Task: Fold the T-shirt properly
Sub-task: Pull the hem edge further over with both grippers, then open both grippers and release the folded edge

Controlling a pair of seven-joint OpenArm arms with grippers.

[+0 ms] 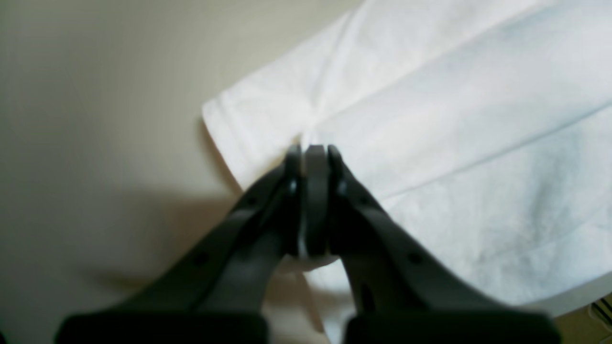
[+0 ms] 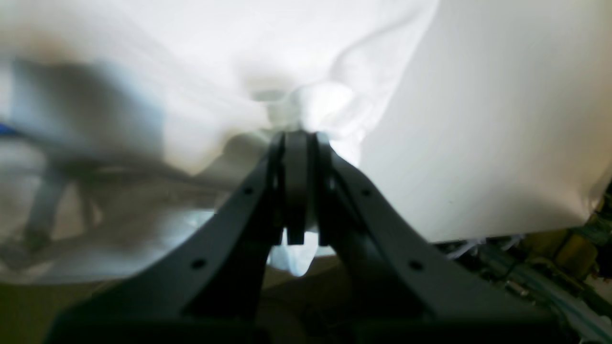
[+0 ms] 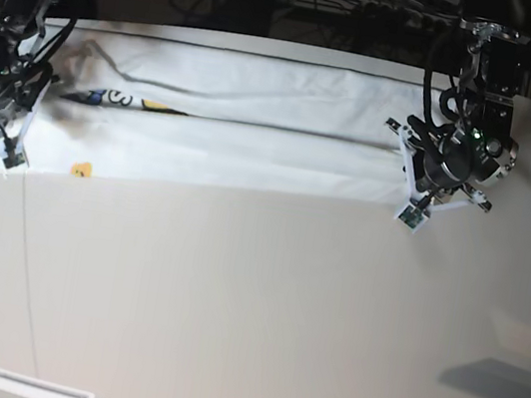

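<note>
I see both wrist views show the left gripper (image 1: 313, 153) and right gripper (image 2: 296, 138) clenched on the T-shirt (image 3: 255, 137); only the base view shows print, apparently illegible.

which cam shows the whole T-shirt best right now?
Base view: the T-shirt shows end to end across the table, held by both arms. Each wrist view gives only blurred white cloth at a shut left gripper or right gripper.

The T-shirt (image 3: 247, 125) is lying along the far side of the tabletop (image 3: 260, 299); my right claw (image 3: 11, 157) is gripping its left end, my left claw (image 3: 411, 214) its right end.
</note>
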